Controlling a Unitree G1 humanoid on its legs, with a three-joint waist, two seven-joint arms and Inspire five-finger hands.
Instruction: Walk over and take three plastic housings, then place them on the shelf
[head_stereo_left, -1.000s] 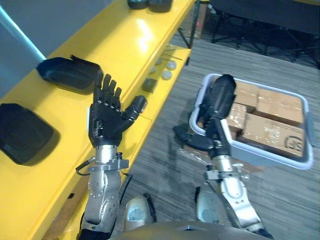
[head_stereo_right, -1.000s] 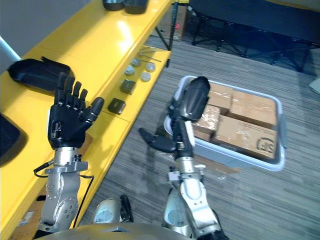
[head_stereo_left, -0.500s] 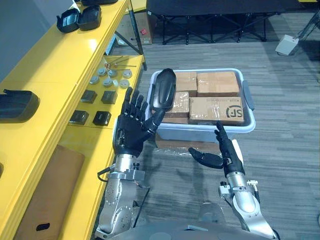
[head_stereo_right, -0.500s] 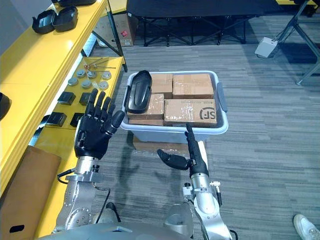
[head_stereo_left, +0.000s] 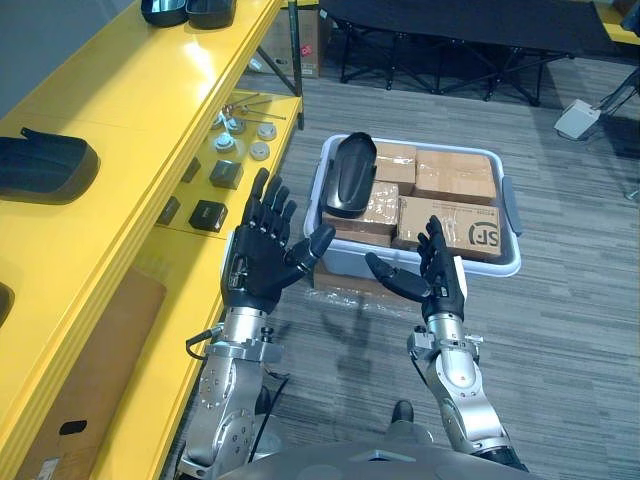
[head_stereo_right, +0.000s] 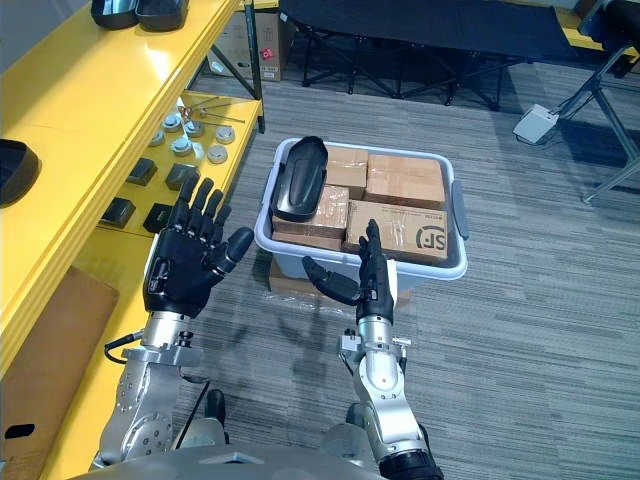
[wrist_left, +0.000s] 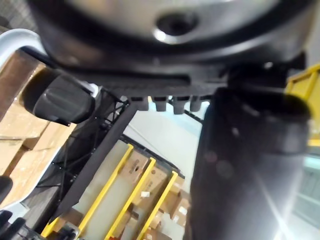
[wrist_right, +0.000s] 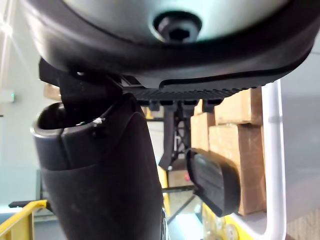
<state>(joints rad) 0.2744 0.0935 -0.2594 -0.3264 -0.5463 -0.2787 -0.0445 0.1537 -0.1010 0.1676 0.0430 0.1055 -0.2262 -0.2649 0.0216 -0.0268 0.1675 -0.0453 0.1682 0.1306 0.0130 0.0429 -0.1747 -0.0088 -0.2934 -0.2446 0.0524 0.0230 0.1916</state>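
Observation:
A black plastic housing (head_stereo_left: 350, 172) lies on cardboard boxes in the left end of a pale grey bin (head_stereo_left: 510, 215) on the floor; it also shows in the right wrist view as housing (wrist_right: 212, 180). Another black housing (head_stereo_left: 45, 165) rests on the yellow shelf (head_stereo_left: 150, 90) at the left, and two more housings (head_stereo_left: 187, 10) sit at its far end. My left hand (head_stereo_left: 265, 255) is raised, open and empty, between the shelf and the bin. Just in front of the bin's near wall, my right hand (head_stereo_left: 432, 275) is upright, open and empty.
The bin holds several brown cardboard boxes (head_stereo_left: 455, 195). The shelf's lower level carries small metal discs (head_stereo_left: 245, 135) and black blocks (head_stereo_left: 208, 213). A brown board (head_stereo_left: 80, 380) lies lower down. Black folding frames (head_stereo_left: 440, 60) stand beyond the bin on grey carpet.
The camera has swung away from the shelf toward the bin, which now sits ahead. My right hand has come down a little and turned upright. Both hands stay empty.

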